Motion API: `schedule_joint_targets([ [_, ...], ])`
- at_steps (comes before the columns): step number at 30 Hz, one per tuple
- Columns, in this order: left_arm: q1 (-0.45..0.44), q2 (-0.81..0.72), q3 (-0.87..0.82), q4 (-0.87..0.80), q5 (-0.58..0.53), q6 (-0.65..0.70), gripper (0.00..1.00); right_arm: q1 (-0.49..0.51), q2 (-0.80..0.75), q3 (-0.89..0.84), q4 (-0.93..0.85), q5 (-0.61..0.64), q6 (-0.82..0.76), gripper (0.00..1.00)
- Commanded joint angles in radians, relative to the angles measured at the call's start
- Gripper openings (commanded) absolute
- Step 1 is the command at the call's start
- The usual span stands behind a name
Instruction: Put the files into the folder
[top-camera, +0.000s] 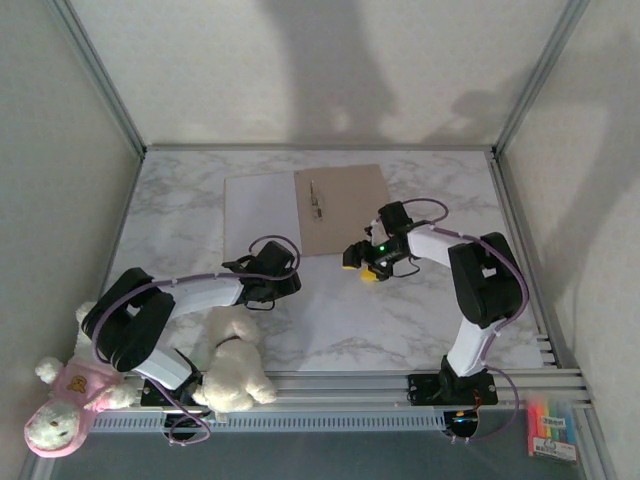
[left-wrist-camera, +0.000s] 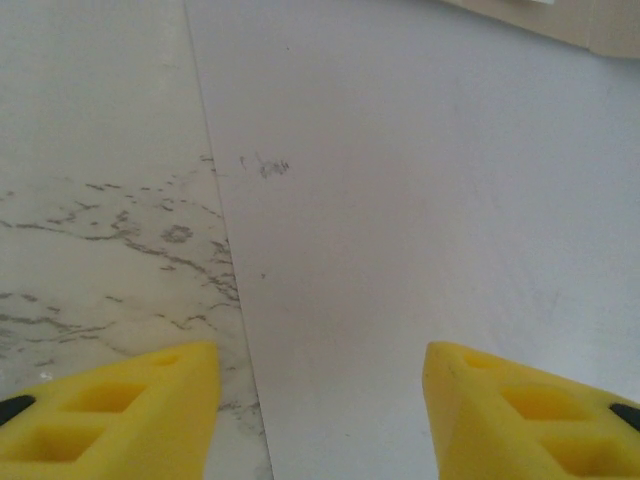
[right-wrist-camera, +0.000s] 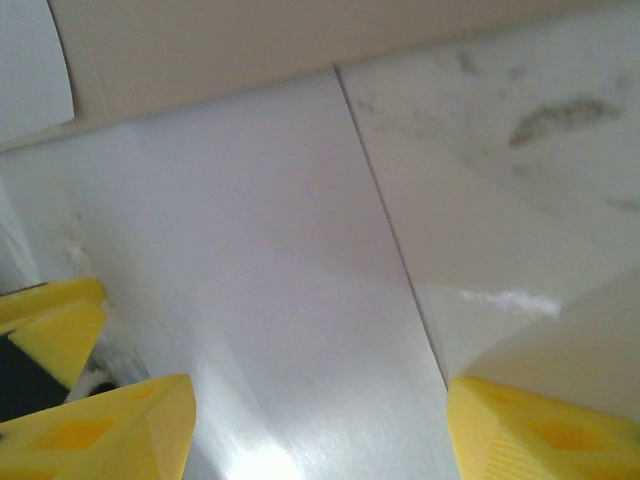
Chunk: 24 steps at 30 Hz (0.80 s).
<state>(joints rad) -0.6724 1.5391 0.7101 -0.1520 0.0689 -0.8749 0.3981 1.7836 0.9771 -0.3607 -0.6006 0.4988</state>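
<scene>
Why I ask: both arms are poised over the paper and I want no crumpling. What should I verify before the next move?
1. Left end effector open, astride the left edge of the sheet: ok.
2. Right end effector open, astride the sheet's right edge: ok.
3. Sheet flat on the table: ok at its left edge, elsewhere cannot tell.
4. Folder opened to take the sheet: cannot tell.
5. White plush toy clear of the left arm: cannot tell.
</scene>
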Motion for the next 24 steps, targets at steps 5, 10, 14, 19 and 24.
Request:
schedule_joint_targets([
  [5,-0.020,0.047,0.042,0.128,0.069,0.023,0.56,0.011,-0.084,-0.127,-0.035,-0.006,0.041,0.68],
  [10,-0.038,0.059,0.061,0.119,0.062,0.024,0.57,0.010,-0.146,-0.190,-0.021,0.000,0.061,0.68],
  [14,-0.042,0.073,0.060,0.129,0.061,0.022,0.57,0.011,-0.203,-0.227,-0.024,0.009,0.072,0.68],
  [19,-0.050,0.098,0.070,0.146,0.065,0.026,0.57,0.012,-0.265,-0.263,-0.036,0.007,0.081,0.68],
  [24,-0.063,0.127,0.095,0.161,0.082,0.037,0.57,0.011,-0.335,-0.300,-0.058,0.022,0.088,0.68],
])
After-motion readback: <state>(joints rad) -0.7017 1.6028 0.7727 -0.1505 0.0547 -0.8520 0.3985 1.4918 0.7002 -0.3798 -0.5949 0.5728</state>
